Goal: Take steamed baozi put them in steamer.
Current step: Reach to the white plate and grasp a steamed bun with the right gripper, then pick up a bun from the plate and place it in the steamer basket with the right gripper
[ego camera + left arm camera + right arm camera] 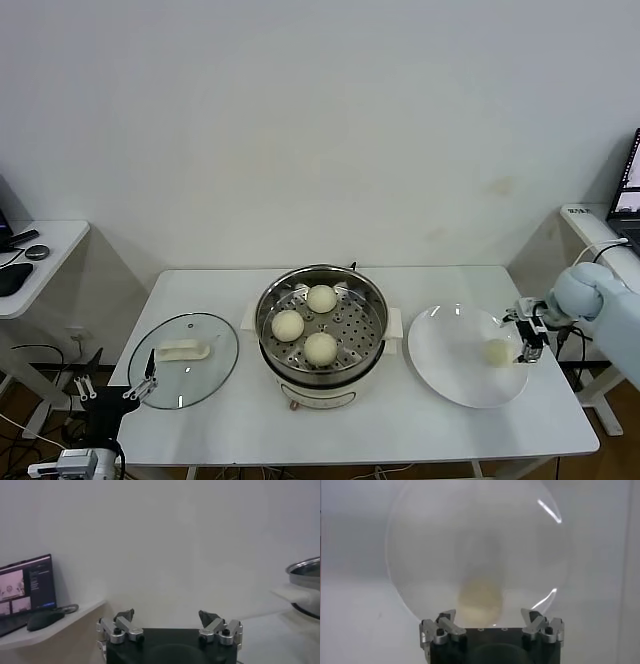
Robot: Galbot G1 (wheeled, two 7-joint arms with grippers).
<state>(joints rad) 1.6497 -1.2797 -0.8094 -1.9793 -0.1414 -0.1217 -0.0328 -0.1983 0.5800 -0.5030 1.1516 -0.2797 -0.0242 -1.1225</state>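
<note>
Nearest, we note the left gripper (112,392) spread open, parked off the white rectangular table's (400,415) near-left corner. The right gripper (531,340) stands open just beside the last cream-white baozi (497,351) on the flat white plate (450,370); three round cream buns (320,347) fill the shiny steel steamer (321,331). Beyond, plain white wall (320,120).

The right gripper (530,340) reaches in from the right, fingers spread apart. The left gripper (112,388) hangs low at the left, fingers spread.

Plain white wall (320,120), white table (400,420), side desks (45,250)
</note>
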